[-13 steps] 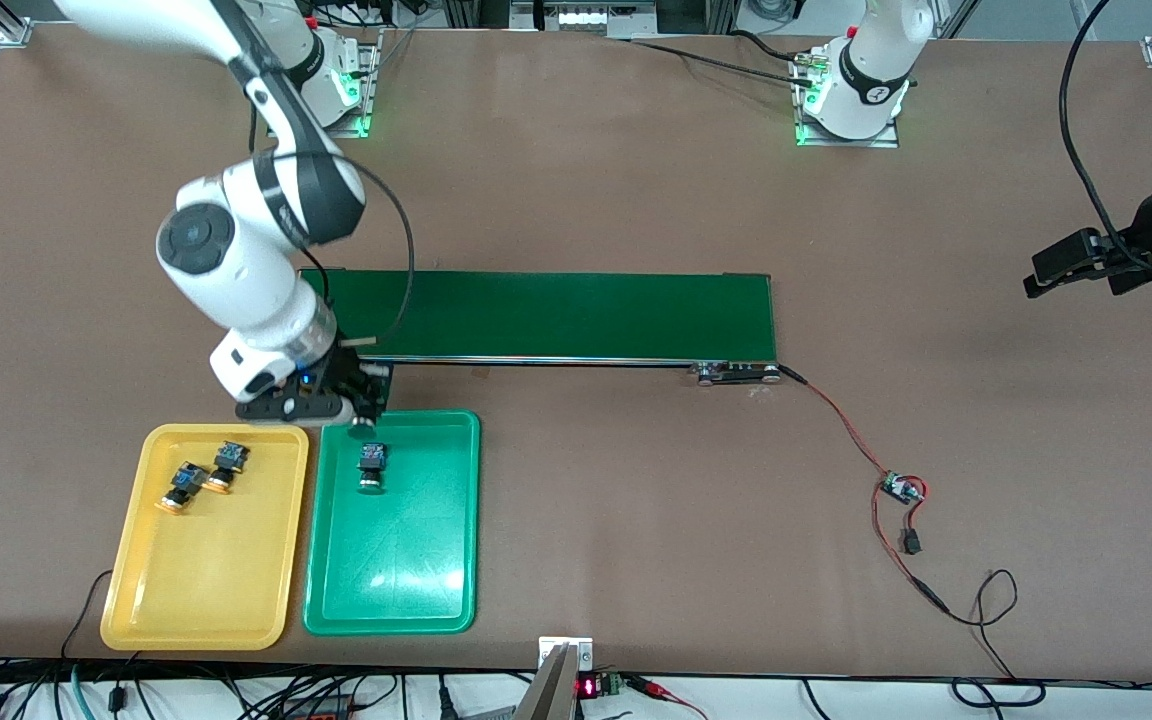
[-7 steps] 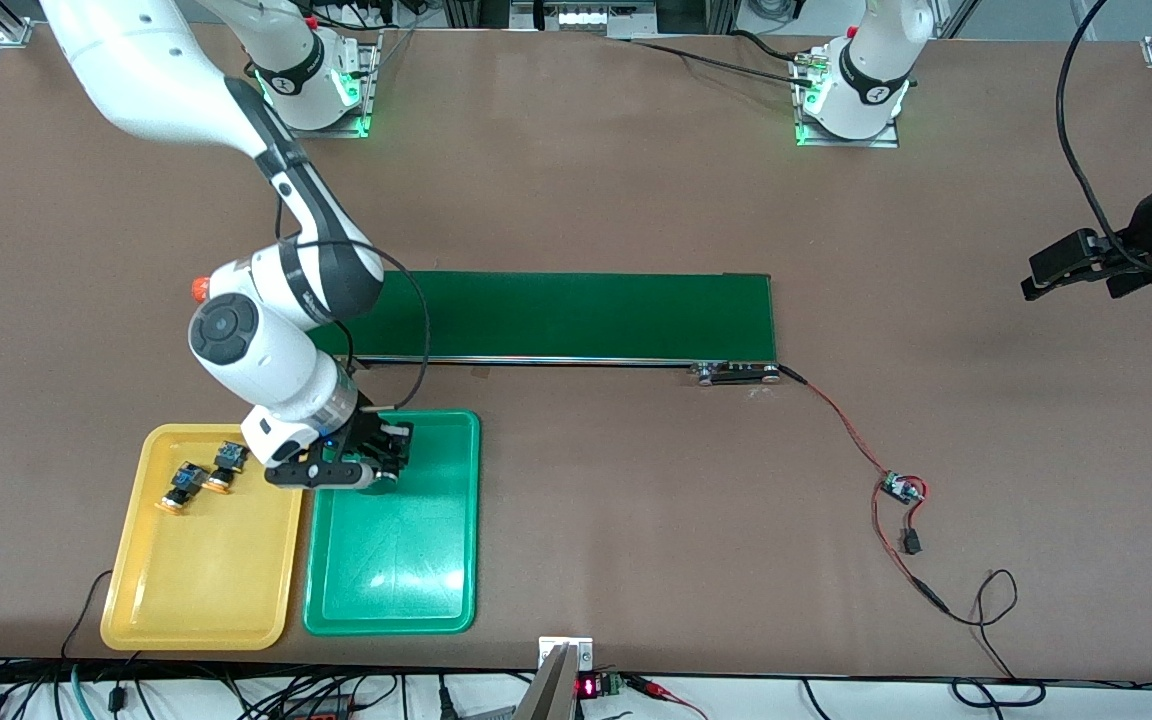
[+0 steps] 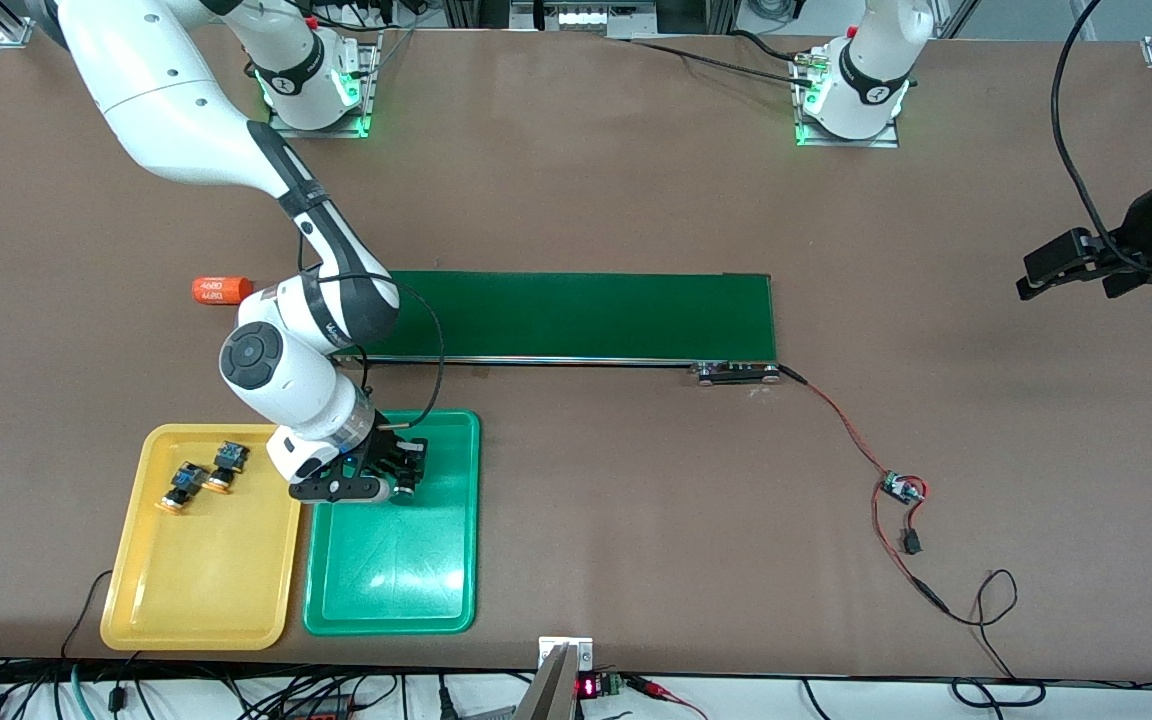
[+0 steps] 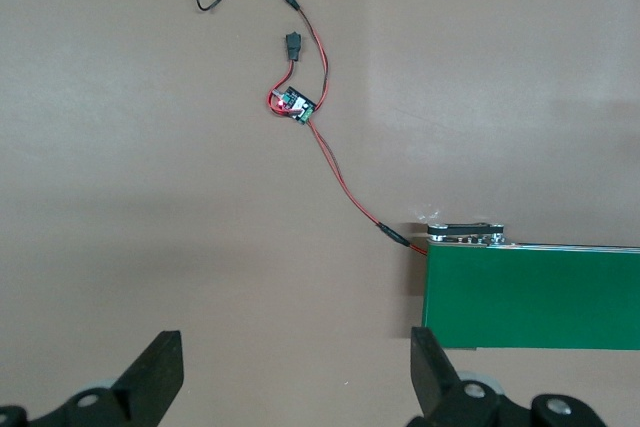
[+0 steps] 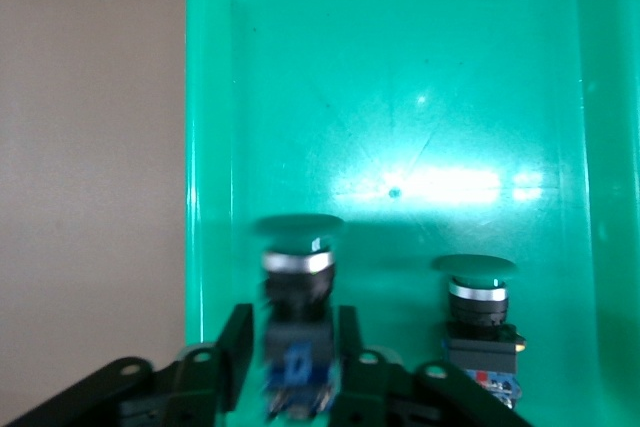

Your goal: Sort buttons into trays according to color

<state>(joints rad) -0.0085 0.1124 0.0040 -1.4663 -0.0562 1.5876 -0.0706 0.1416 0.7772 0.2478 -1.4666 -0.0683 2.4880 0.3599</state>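
Green tray under right gripper, 2 buttons.

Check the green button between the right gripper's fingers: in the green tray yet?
In. The right wrist view shows the green button between the right gripper fingers, inside the green tray walls, beside a second green button.

trays side by side | buttons in both, apparently two each
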